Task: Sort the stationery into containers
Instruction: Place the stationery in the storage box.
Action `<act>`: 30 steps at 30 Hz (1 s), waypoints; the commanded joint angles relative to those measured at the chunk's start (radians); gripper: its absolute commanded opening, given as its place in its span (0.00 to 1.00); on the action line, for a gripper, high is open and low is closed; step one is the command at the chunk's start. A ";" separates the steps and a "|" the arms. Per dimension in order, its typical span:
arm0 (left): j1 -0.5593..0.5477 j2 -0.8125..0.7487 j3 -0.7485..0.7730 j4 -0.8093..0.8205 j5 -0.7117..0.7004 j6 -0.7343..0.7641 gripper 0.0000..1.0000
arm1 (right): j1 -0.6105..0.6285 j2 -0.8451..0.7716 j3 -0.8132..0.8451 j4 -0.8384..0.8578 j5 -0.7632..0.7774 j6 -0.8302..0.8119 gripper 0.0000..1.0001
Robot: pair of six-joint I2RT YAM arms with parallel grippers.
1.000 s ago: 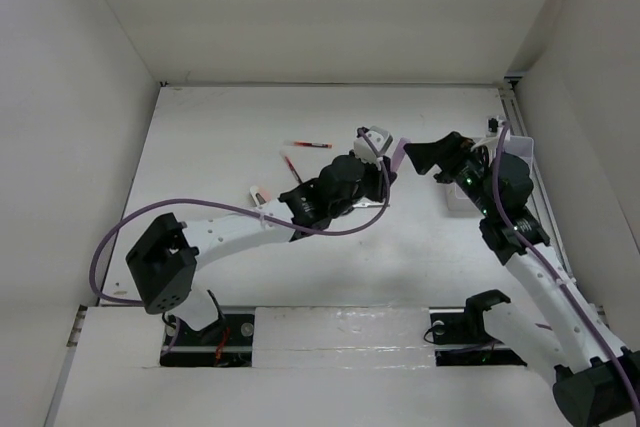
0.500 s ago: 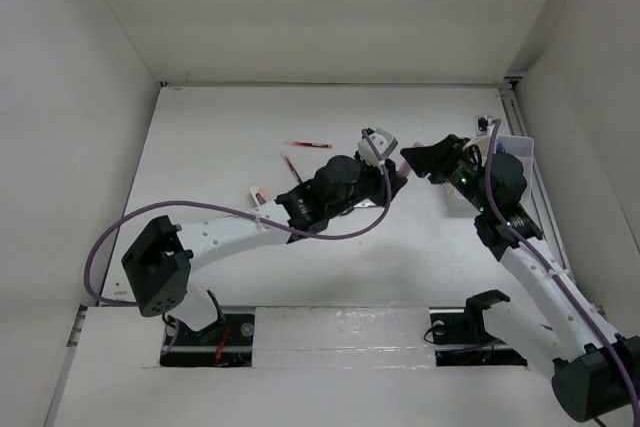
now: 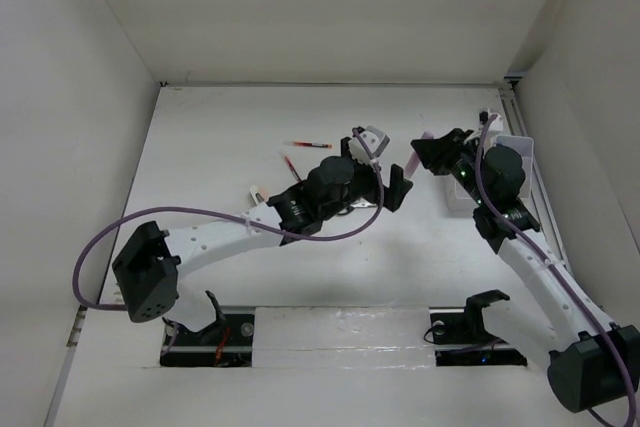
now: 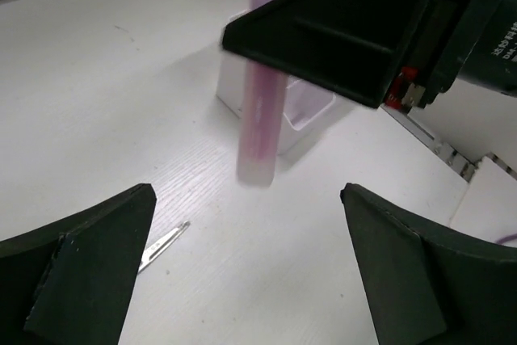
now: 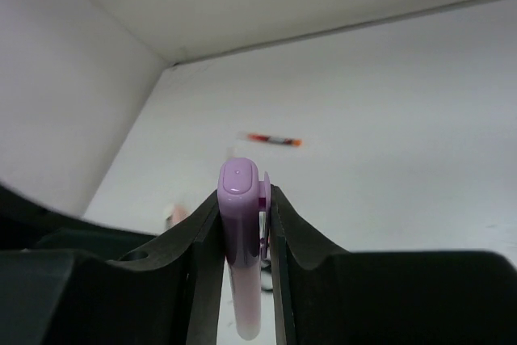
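Nearest on the surface [image 3: 220,147] lies the small pink eraser [image 3: 256,192], loose and well apart from the bins. A slim metal tip [image 4: 161,244] shows below the left arm, but I cannot tell whether it is a pen or a scissor blade. Just beyond, the left pincer [image 4: 246,195] stands wide, its two fingers spread on either side of the pink marker [image 4: 260,103] and touching nothing. The marker hangs upright in the air, clamped near its top in the right pincer [image 5: 242,216], whose fingers press narrow against both of its sides. The white containers [image 3: 518,145] sit close behind it at the right edge of the surface, and what they hold cannot be made out. Farther back, a dark-red pen [image 3: 290,163] and then a red pen [image 3: 308,145] lie unsorted. By my reading the task is at an early or middle stage: the marker is in transit and not yet binned, while the eraser and both pens at least are left to do. A second ago the marker sat at the tip of the left pincer, with the right one apart from it. Half a second ago the right pincer had closed in. Now the marker has passed across, the left jaws have let go, and the right arm has it just beside the bins.
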 commanded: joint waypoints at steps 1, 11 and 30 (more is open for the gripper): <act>-0.003 -0.069 0.007 -0.060 -0.144 -0.030 1.00 | -0.043 0.005 0.064 0.033 0.192 -0.188 0.00; -0.003 -0.317 -0.141 -0.352 -0.246 -0.250 1.00 | -0.246 0.087 -0.082 0.376 0.367 -0.377 0.00; -0.003 -0.580 -0.368 -0.373 -0.105 -0.288 1.00 | -0.462 0.474 -0.065 0.839 0.165 -0.372 0.00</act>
